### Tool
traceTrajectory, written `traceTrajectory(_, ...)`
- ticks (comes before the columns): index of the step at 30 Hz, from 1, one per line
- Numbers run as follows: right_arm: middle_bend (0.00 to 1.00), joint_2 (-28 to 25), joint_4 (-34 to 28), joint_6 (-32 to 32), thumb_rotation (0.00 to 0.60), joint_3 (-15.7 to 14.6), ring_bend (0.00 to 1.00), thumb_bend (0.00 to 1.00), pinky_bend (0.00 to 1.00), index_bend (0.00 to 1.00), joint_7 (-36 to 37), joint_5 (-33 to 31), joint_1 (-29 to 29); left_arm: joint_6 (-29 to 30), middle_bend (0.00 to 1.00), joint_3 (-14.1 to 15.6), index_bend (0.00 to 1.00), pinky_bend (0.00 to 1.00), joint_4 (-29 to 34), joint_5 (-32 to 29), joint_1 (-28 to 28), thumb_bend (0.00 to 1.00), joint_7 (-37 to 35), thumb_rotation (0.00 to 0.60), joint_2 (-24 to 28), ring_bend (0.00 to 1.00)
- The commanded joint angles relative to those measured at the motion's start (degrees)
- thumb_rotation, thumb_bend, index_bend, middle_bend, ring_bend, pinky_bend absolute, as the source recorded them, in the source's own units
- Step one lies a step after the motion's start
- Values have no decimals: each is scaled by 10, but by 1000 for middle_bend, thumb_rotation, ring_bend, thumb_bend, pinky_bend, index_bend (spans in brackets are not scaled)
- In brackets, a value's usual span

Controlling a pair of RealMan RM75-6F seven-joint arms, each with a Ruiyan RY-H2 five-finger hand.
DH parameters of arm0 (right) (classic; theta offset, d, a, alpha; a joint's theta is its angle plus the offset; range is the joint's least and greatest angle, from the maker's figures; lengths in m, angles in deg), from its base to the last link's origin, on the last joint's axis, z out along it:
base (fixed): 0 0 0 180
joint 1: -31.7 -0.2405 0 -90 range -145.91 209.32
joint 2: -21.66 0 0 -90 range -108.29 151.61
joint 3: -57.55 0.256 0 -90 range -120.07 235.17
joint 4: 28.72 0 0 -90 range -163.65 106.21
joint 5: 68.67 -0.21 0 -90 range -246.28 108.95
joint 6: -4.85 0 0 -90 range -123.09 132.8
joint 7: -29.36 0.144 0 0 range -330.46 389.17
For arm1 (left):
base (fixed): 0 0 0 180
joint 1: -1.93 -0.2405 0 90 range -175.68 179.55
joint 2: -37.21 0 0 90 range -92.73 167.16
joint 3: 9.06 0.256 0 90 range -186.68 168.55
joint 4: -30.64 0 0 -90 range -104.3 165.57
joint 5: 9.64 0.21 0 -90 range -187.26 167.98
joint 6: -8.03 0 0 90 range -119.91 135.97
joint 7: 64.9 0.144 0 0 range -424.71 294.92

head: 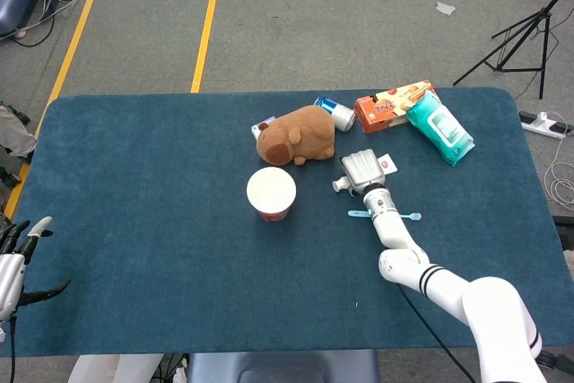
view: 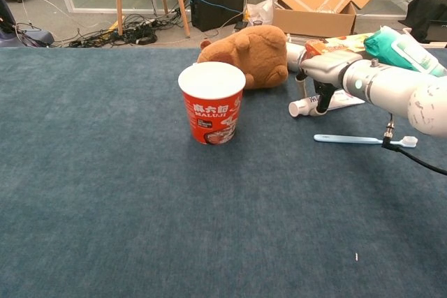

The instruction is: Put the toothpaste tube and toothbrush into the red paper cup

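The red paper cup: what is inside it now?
From the head view the red paper cup shows only a pale, bare interior. The toothpaste tube and toothbrush lie on the table. The cup's bottom is hard to make out.

Bright, even lighting; soft faint shadows; both views sharp.

Right hand [view: 316,78] over toothpaste tube [view: 323,102], fingers [view: 321,95] down on it. Toothbrush [view: 363,139] under the wrist; red paper cup [view: 211,102] well apart.
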Motion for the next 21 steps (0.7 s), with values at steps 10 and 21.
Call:
traceTrajectory(10,1000,-1,-5,3,600,-1,1000,194,1000,527,-1,-13,-3,-1,266,0,73,87,0,-1,0,0,1,600,0,90)
traceTrajectory(21,1000,-3,-9,-6,600,-4,1000,206,1000,597,0,-14,-1,-2,266,1,73,87,1,-1,0,0,2,600,0,90)
